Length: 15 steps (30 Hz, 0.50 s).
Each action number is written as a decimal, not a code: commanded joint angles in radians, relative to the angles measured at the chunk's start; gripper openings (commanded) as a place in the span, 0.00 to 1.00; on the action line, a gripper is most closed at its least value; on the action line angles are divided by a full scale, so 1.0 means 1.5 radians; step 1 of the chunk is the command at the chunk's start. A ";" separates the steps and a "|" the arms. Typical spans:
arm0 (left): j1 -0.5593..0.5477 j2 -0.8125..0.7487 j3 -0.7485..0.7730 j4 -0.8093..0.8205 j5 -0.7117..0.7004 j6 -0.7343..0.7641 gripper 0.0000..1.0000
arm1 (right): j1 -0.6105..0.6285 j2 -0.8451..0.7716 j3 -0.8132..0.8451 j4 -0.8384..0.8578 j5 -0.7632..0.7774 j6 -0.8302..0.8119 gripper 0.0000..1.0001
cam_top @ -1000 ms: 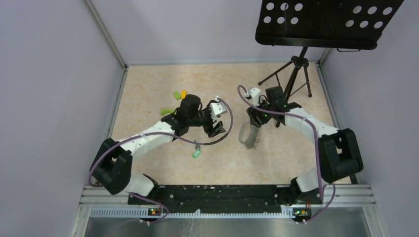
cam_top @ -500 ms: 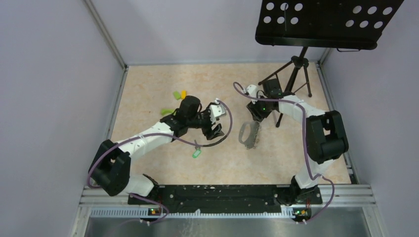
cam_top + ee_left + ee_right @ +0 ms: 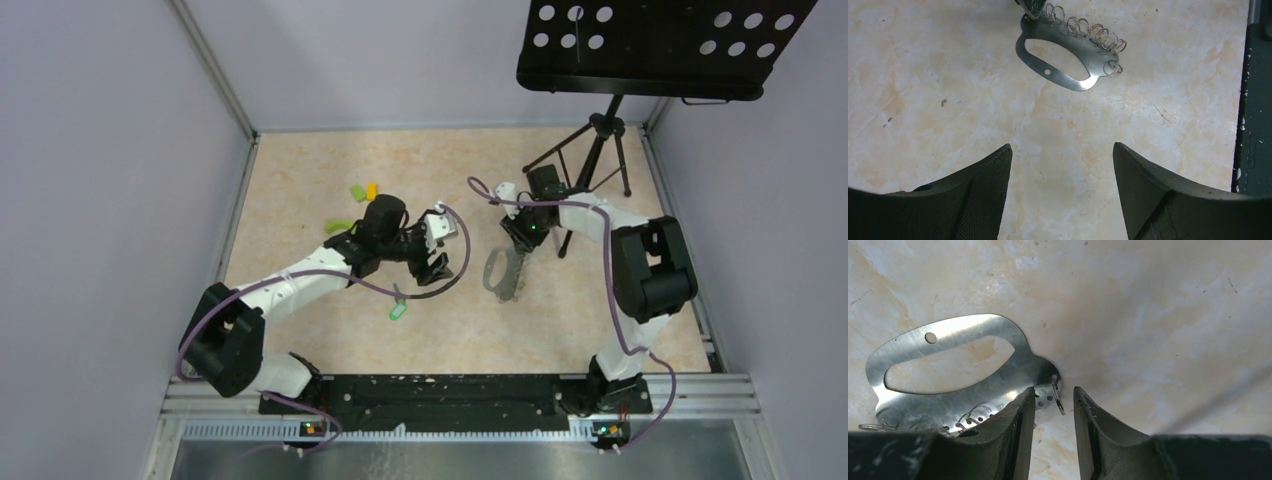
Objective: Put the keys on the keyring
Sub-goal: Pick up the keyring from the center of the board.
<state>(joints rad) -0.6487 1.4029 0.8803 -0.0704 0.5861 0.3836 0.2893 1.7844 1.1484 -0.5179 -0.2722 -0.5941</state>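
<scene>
The table (image 3: 560, 330) was a pale marbled top walled in grey. A black music stand (image 3: 665, 45) hung over the upper right corner, its tripod (image 3: 600, 150) planted on the surface. The keyring (image 3: 503, 272) lay flat just right of centre: a steel plate with an oval cut-out and a row of small wire rings (image 3: 1100, 36) along one edge. The right gripper (image 3: 520, 240) stood at the plate's upper end. In its wrist view the fingers were only a slit apart. One covered the plate's edge beside the end tab, a small ring lay in the gap, and nothing looked pinched. The left gripper (image 3: 437, 265) hung just left of the plate, spread wide and empty.

I'd judge the step in hand was getting hold of the plate, so a ring could be offered up for a key. To do it well, the right fingers should close on the flat tab itself, not on the loose ring, which would likely slip or twist.

A key (image 3: 398, 310) with a green tag lay below the left gripper, near it. More coloured tags (image 3: 357, 190) lay at upper left, well apart from the plate. A tripod leg ran close by the right arm and might snag it on a lift.
</scene>
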 commanded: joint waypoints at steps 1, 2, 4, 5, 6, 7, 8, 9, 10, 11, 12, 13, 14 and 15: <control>0.003 -0.010 0.009 0.006 0.015 0.009 0.77 | -0.007 0.008 0.026 0.000 0.001 -0.019 0.32; 0.003 -0.008 0.010 0.006 0.015 0.009 0.77 | -0.007 0.008 0.026 -0.001 0.001 -0.020 0.32; 0.002 -0.007 0.011 0.006 0.017 0.009 0.77 | -0.007 0.009 0.025 -0.003 0.004 -0.023 0.30; 0.003 -0.006 0.011 0.006 0.017 0.010 0.77 | -0.006 0.009 0.024 -0.003 0.006 -0.024 0.29; 0.003 -0.006 0.010 0.006 0.017 0.010 0.77 | -0.006 0.010 0.022 -0.002 0.008 -0.025 0.28; 0.003 -0.006 0.012 0.005 0.016 0.010 0.77 | -0.006 0.011 0.022 -0.002 0.010 -0.026 0.27; 0.003 -0.006 0.012 0.004 0.016 0.011 0.77 | -0.008 0.011 0.021 -0.001 0.013 -0.027 0.26; 0.003 -0.007 0.012 0.003 0.015 0.012 0.77 | -0.007 0.011 0.021 0.001 0.014 -0.028 0.24; 0.003 -0.008 0.012 0.003 0.015 0.013 0.77 | -0.007 0.011 0.019 0.003 0.016 -0.029 0.22; 0.003 -0.008 0.012 0.003 0.015 0.013 0.77 | -0.008 0.011 0.019 0.004 0.017 -0.031 0.20; 0.003 -0.008 0.012 0.002 0.016 0.013 0.77 | -0.008 0.012 0.019 0.005 0.018 -0.032 0.18; 0.003 -0.008 0.014 0.001 0.016 0.013 0.77 | -0.008 0.014 0.020 0.006 0.020 -0.032 0.16; 0.003 -0.008 0.014 0.001 0.015 0.014 0.77 | -0.009 0.015 0.022 0.007 0.021 -0.033 0.13; 0.003 -0.007 0.015 0.001 0.014 0.014 0.76 | -0.008 0.015 0.023 0.008 0.020 -0.034 0.09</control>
<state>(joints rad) -0.6487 1.4029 0.8803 -0.0772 0.5865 0.3927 0.2855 1.7950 1.1484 -0.5209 -0.2504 -0.6277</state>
